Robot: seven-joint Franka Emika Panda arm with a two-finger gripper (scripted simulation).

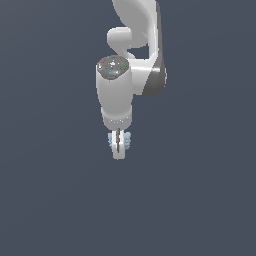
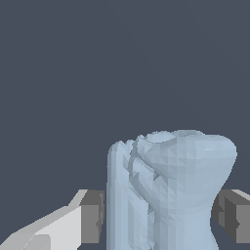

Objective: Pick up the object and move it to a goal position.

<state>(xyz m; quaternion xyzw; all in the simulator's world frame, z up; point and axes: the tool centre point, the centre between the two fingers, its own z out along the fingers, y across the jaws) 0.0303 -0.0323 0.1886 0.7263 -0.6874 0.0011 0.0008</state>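
The object (image 2: 168,190) is a pale blue lump with an uneven, ridged top, and it fills the space between my fingers in the wrist view. Both grey pads (image 2: 93,217) lie against its sides, so my gripper (image 2: 159,217) is shut on it. In the exterior view the gripper (image 1: 118,148) points straight down below the white arm. There the object (image 1: 128,141) shows only as pale blue slivers on either side of the fingers. Whether it rests on the ground or hangs clear of it I cannot tell.
A plain dark grey-blue ground (image 1: 200,200) surrounds the arm on all sides. No other object, container or edge shows in either view.
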